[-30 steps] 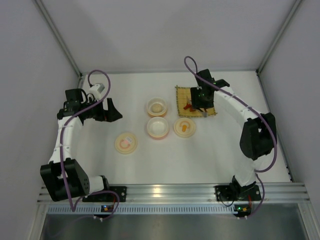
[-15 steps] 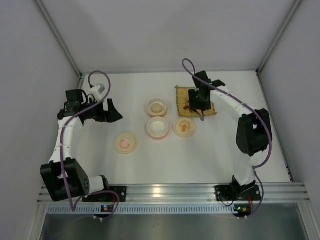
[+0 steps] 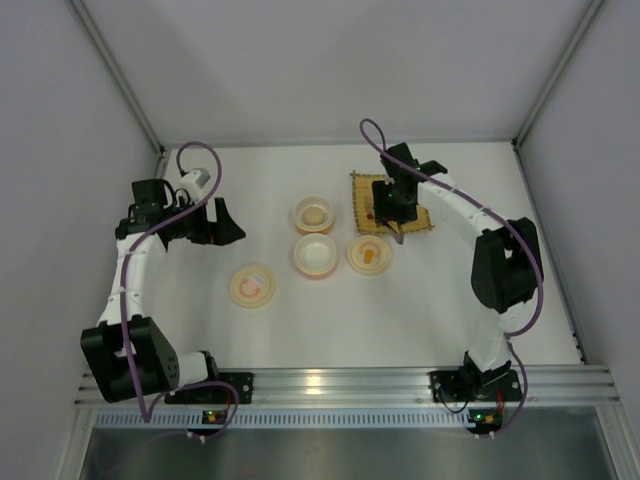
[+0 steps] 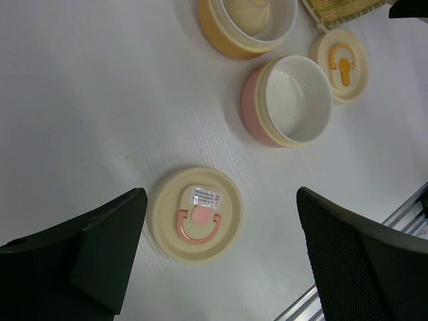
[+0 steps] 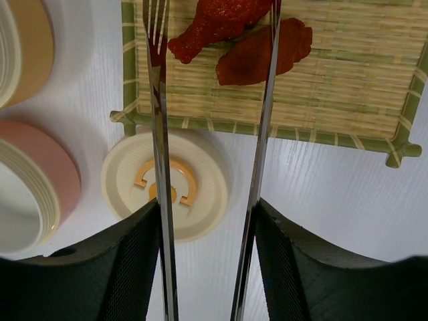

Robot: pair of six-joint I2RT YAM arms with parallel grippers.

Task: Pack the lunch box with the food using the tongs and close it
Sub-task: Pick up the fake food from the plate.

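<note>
On a smooth white table [image 3: 430,300] walled by plain pale panels, the right gripper [image 5: 207,221] pinches slim silver tongs [image 5: 160,134] whose tips reach two glossy red chicken pieces [image 5: 227,27] on a woven bamboo mat [image 5: 348,87], while the left gripper [image 4: 221,200], spread wide and empty, hovers above a round cream lid [image 4: 196,214].

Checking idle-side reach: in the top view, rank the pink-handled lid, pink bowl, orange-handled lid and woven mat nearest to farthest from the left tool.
1. pink-handled lid, left of centre, closest to the left tool
2. pink bowl, centre
3. orange-handled lid, right of the bowl
4. woven mat, far right
</note>
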